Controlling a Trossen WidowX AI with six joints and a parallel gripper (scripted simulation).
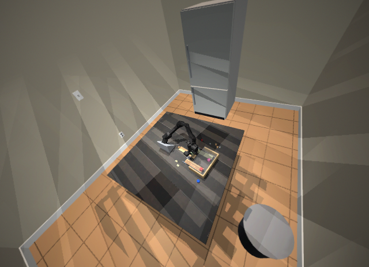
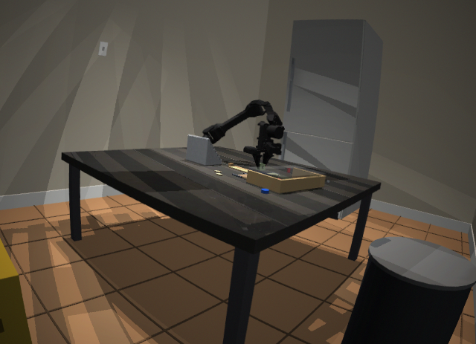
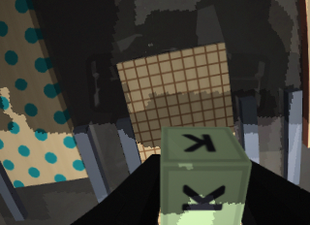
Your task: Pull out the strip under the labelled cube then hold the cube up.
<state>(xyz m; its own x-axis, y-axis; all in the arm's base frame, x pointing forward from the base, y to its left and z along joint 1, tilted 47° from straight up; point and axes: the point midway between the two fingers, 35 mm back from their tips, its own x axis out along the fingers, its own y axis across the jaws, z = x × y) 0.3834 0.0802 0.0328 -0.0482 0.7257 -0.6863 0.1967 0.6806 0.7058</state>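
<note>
A green cube [image 3: 203,180] [image 2: 261,165] marked with a black K sits between my gripper's black fingers [image 1: 192,151] [image 2: 260,163], and the gripper is shut on it. A tan strip with a grid pattern [image 3: 174,89] lies under and behind the cube; I cannot tell if the cube touches it. A tan strip with teal dots [image 3: 26,83] lies to the left in the wrist view. The gripper stands just outside the far-left side of the wooden tray [image 1: 211,165] [image 2: 284,186].
A pink block [image 1: 208,159] and a red block [image 1: 201,169] lie in the tray. A blue disc [image 1: 198,181] [image 2: 264,190] lies on the dark table beside the tray. The arm's grey base [image 2: 199,150] stands behind. A fridge and a round bin are off the table.
</note>
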